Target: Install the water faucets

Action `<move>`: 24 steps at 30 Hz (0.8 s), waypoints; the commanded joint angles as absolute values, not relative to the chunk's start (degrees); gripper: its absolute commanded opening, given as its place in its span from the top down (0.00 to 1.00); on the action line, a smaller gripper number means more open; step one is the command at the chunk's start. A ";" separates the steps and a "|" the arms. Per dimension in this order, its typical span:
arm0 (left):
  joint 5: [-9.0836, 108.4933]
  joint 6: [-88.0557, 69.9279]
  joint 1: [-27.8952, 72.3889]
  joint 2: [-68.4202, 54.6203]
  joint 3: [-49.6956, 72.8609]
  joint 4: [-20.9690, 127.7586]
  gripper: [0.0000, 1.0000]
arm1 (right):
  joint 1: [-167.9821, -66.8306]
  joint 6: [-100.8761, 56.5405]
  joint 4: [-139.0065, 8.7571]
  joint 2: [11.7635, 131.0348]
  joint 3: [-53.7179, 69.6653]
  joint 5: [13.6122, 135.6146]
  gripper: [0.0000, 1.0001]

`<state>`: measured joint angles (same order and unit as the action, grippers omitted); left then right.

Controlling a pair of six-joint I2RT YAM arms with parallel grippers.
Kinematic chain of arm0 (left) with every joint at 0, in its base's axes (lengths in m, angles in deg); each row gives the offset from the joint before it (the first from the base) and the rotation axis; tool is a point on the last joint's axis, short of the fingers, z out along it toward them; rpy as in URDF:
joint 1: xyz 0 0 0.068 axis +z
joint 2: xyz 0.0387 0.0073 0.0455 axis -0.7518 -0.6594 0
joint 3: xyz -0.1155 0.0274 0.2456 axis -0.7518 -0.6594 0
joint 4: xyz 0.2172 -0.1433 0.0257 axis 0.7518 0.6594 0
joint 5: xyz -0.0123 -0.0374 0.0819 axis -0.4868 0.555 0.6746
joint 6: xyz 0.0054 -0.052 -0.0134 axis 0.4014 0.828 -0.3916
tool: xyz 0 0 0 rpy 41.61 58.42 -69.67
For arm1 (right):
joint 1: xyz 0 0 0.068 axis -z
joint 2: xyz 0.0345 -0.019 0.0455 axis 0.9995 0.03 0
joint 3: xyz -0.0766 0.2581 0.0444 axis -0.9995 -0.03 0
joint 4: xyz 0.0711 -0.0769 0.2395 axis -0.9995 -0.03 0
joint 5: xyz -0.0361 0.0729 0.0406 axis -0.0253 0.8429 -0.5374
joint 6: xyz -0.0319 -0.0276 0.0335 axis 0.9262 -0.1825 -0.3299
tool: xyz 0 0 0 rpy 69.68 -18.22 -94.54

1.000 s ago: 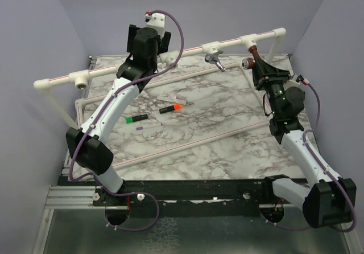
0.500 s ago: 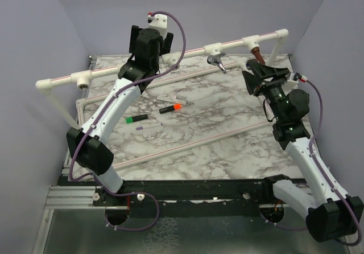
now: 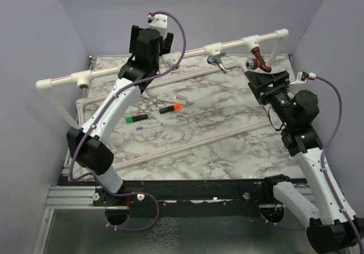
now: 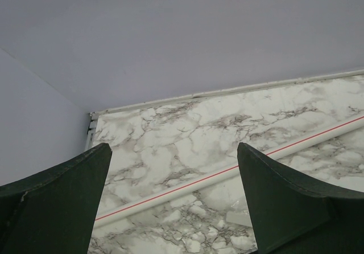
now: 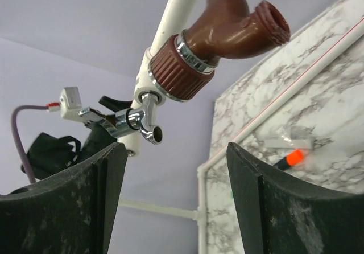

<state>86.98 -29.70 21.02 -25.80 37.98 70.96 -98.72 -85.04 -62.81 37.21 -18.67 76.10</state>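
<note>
Your right gripper (image 5: 173,151) has let go of the copper faucet (image 3: 259,57). A second ago its fingers were up against the faucet at the rail (image 3: 187,51); half a second ago they had dropped just below it; now they sit lower and further right, apart from the faucet. Its jaws stand wide with nothing between them. The right arm has bent further and its elbow has swung outward.

The copper faucet hangs from the tee (image 3: 253,40) near the rail's right end, spout pointing down and to the right. The chrome faucet (image 3: 216,60) hangs from the next tee to its left, where it was before.

Your left arm has not moved. The left gripper (image 4: 173,148) is held up at the rail, jaws wide and empty, with only the table (image 4: 170,151) and a low pipe (image 4: 227,171) seen past them. The orange marker (image 3: 170,108) and green marker (image 3: 136,118) lie where they did.

Hard to make out:
- In the right wrist view the copper faucet's top is cut off by the frame edge, so you cannot tell how far it is seated in the tee.
- The chrome faucet's joint is too small to judge.
- From above, the left gripper's fingers are hidden behind its own wrist.
</note>
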 commanded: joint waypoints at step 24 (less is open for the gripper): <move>78.54 -24.95 16.14 -31.86 34.43 78.79 0.07 | -99.01 9.80 -69.47 29.31 -15.95 70.58 0.26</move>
